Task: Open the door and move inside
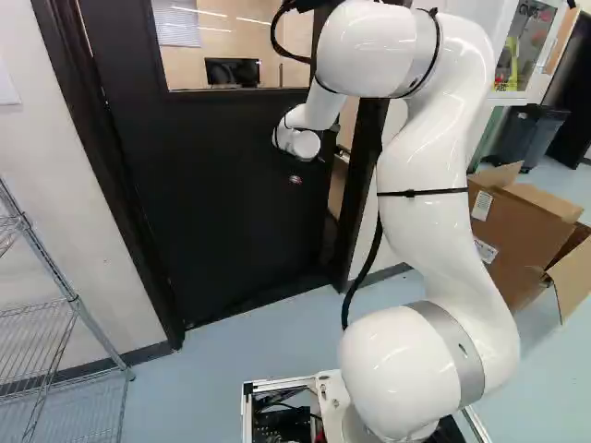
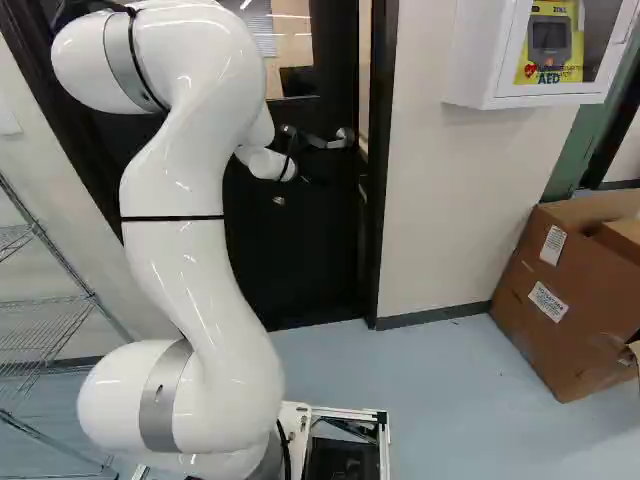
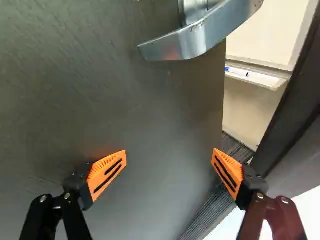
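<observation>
The black door [image 1: 222,185] stands slightly ajar, with a gap between its free edge and the dark frame [image 2: 379,200]. In the right base view my gripper [image 2: 297,142] is at the door's face, close beside the silver lever handle [image 2: 343,138]; the arm partly hides it. Seen from the wrist, my gripper [image 3: 169,157] is wide open with nothing between its orange-padded fingers. The curved handle [image 3: 200,37] lies ahead of the fingers, not between them. One finger is over the door face [image 3: 125,100], the other by the opening past the door's edge.
A wire shelf [image 1: 65,314] stands left of the door. Right of the doorway are the wall, a white AED cabinet [image 2: 480,60] and an open cardboard box [image 2: 560,300]. Through the gap a ledge [image 3: 257,77] with a marker shows in the room beyond.
</observation>
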You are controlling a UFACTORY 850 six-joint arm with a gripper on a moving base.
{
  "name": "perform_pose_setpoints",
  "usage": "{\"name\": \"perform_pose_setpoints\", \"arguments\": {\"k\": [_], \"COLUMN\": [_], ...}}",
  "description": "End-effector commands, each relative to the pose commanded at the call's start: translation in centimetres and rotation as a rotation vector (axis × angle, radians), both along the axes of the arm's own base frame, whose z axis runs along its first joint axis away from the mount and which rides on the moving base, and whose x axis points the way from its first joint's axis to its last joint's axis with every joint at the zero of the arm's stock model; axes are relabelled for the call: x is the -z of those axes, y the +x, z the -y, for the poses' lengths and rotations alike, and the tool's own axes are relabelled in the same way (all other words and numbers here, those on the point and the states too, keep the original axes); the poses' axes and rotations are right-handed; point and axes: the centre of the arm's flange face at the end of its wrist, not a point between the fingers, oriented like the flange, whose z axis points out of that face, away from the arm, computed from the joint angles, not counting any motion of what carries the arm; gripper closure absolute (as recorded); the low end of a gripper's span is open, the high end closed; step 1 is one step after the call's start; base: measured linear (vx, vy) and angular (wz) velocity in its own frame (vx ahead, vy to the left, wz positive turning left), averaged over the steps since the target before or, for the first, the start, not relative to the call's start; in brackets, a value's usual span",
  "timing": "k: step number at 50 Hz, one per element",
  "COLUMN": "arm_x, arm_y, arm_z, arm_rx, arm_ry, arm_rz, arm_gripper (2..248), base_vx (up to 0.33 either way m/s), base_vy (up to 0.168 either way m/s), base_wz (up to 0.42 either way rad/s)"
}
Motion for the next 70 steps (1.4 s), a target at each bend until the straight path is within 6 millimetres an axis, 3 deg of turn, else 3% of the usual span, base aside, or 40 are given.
{"name": "perform_pose_setpoints", "arguments": {"k": [32, 47, 70], "arm_x": [0.9, 1.0, 1.7], "arm_y": [5.7, 5.9, 7.5], "arm_z": [-3.0, -4.5, -9.3], "arm_rx": [-0.033, -0.109, -0.35], "arm_ry": [0.007, -0.032, -0.169], "arm_rz": [0.049, 0.042, 0.029], "arm_gripper": [3, 3, 3], "base_vx": [0.0, 0.0, 0.0], "base_vy": [0.0, 0.0, 0.0], "base_wz": [0.0, 0.0, 0.0]}}
